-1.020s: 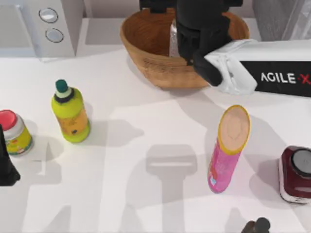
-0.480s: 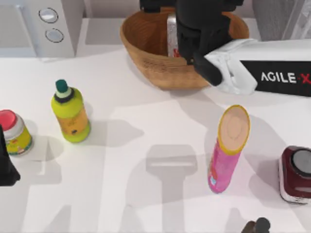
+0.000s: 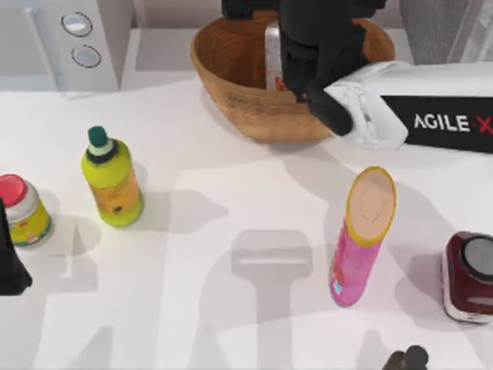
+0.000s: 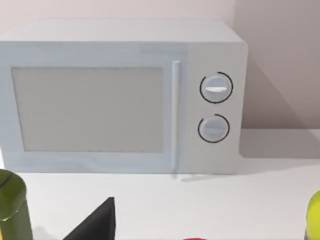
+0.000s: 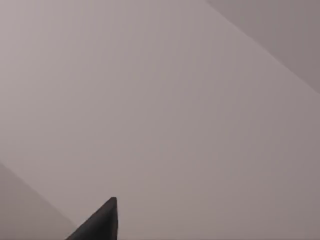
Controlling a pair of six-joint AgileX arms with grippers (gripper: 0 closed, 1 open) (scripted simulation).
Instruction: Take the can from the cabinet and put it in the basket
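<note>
While right claw [image 3: 286,54] hangs over basket [image 3: 223,73], can [image 3: 273,54] alongside, grip unclear

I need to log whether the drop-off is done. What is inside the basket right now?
Inside the basket stands the can, silver with a red label. The right gripper hangs over it and covers its right side and the basket's middle, so any grip is hidden.

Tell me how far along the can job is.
Done: the small silver can with red label is out of the cabinet, upright over the orange-brown wicker basket. In hand: the right gripper is at the can; release isn't confirmed. Left: let go and withdraw. The left gripper sits parked at the table's left edge.
</note>
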